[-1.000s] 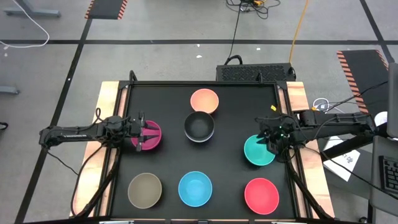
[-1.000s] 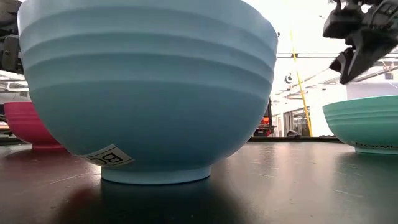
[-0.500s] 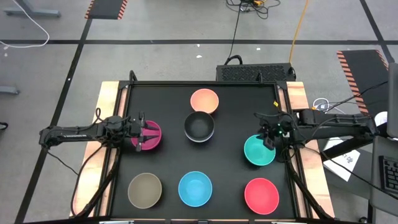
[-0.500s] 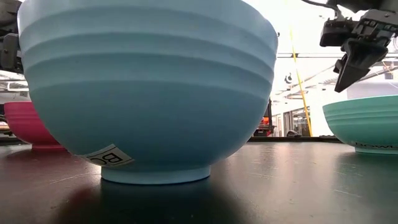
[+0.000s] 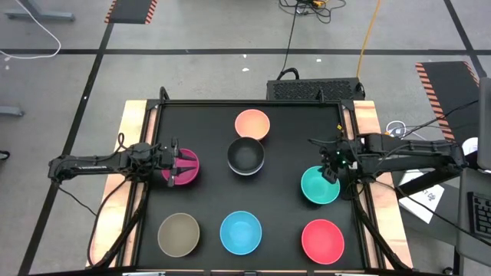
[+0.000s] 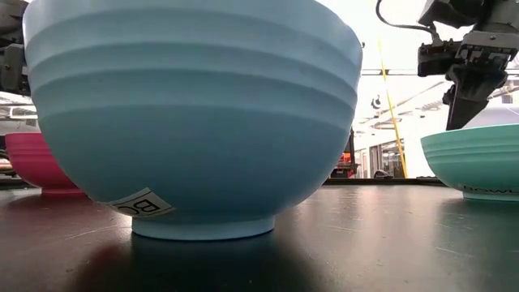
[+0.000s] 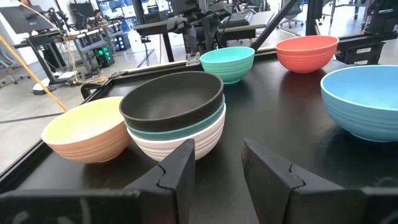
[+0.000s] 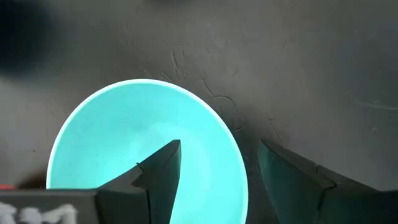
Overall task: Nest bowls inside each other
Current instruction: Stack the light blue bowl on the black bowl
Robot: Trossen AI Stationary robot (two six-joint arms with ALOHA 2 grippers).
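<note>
Right pincer (image 5: 330,173) spread, poised over teal bowl (image 5: 319,186) rim near counter (image 5: 288,222) edge. Left pincer (image 5: 179,163) at magenta bowl (image 5: 182,168); grip indeterminate.

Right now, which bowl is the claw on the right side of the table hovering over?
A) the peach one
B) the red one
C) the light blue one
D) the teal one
D: the right gripper hangs above the rim of the teal bowl, fingers apart and empty.

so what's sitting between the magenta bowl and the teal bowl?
In the high view the black bowl sits between the magenta bowl and the teal bowl, slightly farther back; the left wrist view shows it stacked in other bowls.
</note>
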